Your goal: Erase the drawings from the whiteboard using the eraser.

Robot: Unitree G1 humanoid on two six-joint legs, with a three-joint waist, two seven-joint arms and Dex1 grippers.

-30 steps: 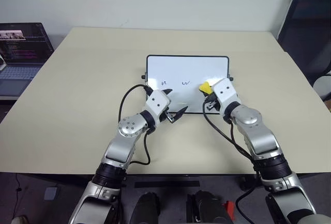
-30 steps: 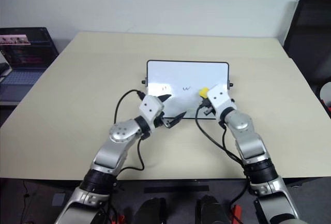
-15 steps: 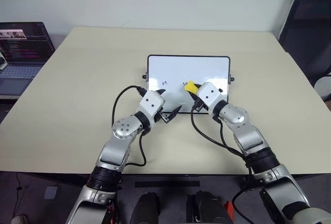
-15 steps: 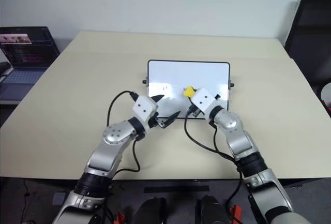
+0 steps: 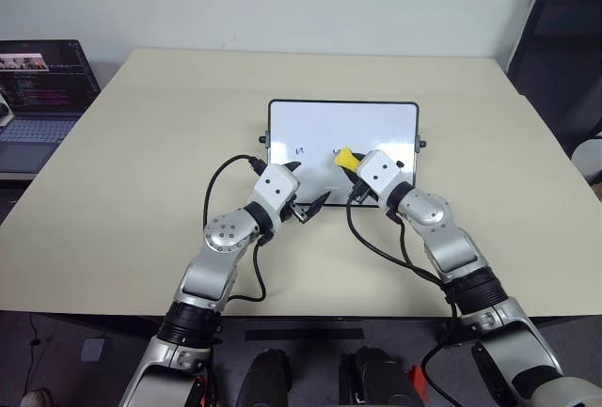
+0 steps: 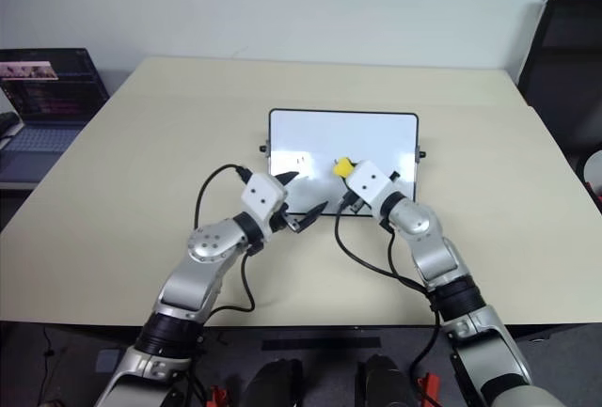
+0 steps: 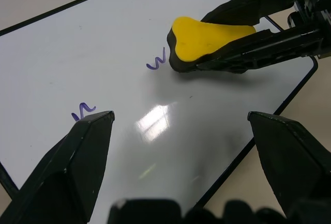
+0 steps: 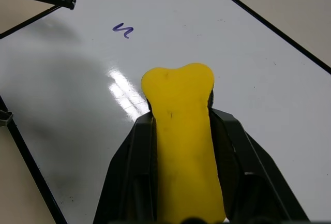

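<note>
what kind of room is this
Probably an office or lab workspace: a broad beige table bearing a small whiteboard, an open laptop showing code on a side desk, and a dark office chair.

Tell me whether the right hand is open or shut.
Shut on the eraser: the right hand has its two black fingers pressed against both sides of the yellow block, held over the whiteboard.

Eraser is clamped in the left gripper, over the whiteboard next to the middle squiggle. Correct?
Wrong arm. The right gripper clamps the eraser, as the right wrist view shows; the left gripper stands open with nothing in it. The rest holds: the eraser is over the whiteboard, beside the middle squiggle.
</note>
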